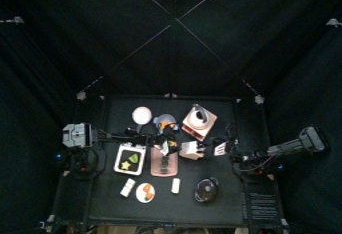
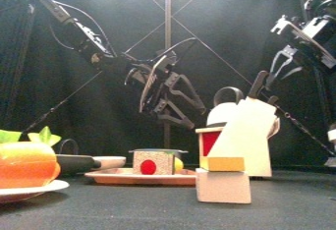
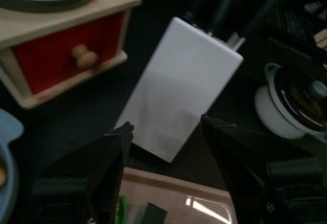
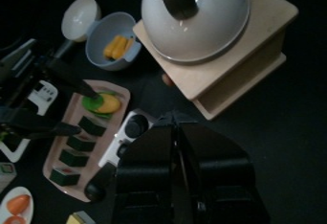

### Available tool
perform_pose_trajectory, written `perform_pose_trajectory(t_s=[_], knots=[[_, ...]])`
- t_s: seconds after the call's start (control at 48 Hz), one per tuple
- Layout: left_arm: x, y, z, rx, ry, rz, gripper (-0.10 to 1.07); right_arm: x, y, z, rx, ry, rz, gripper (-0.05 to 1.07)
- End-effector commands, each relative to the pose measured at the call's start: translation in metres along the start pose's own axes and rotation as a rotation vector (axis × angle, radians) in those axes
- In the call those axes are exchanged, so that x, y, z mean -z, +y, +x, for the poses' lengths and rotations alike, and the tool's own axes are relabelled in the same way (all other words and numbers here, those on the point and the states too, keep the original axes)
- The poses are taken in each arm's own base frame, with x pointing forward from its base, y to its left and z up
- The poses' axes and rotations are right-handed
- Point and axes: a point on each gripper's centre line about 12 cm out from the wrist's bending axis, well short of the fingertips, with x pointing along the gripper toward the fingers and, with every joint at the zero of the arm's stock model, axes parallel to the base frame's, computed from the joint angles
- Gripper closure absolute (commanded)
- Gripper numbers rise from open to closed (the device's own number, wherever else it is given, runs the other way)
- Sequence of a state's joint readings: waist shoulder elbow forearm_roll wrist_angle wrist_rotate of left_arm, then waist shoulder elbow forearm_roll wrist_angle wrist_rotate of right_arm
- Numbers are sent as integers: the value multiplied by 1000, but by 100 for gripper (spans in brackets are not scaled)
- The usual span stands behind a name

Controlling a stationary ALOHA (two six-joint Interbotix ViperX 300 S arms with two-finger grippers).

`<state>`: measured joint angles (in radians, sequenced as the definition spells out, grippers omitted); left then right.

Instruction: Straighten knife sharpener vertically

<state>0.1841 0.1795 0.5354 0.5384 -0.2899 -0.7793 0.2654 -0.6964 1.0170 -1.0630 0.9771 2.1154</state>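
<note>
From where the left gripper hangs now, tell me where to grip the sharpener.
Grip the white sharpener across its flat body, on its two long sides. The left gripper hangs over the pink tray, short of it, jaws open wider than the body, so closing farther forward should catch both sides.

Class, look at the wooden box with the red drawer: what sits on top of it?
A white kettle with a dark handle sits on the wooden box. Whatever lies inside the kettle is hidden.

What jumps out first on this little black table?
The tall white block standing just right of the table's middle, with dark handles poking from its top. Seen from the left wrist, the left tool hovers open just short of that block. Behind sits a wooden grinder with a red drawer.
</note>
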Motion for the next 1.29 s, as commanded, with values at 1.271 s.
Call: perform_pose_trajectory(t_s=[1.271], knots=[[7,-15,43,-37,73,-16,4,10,-13,1,-20,48,7,71]])
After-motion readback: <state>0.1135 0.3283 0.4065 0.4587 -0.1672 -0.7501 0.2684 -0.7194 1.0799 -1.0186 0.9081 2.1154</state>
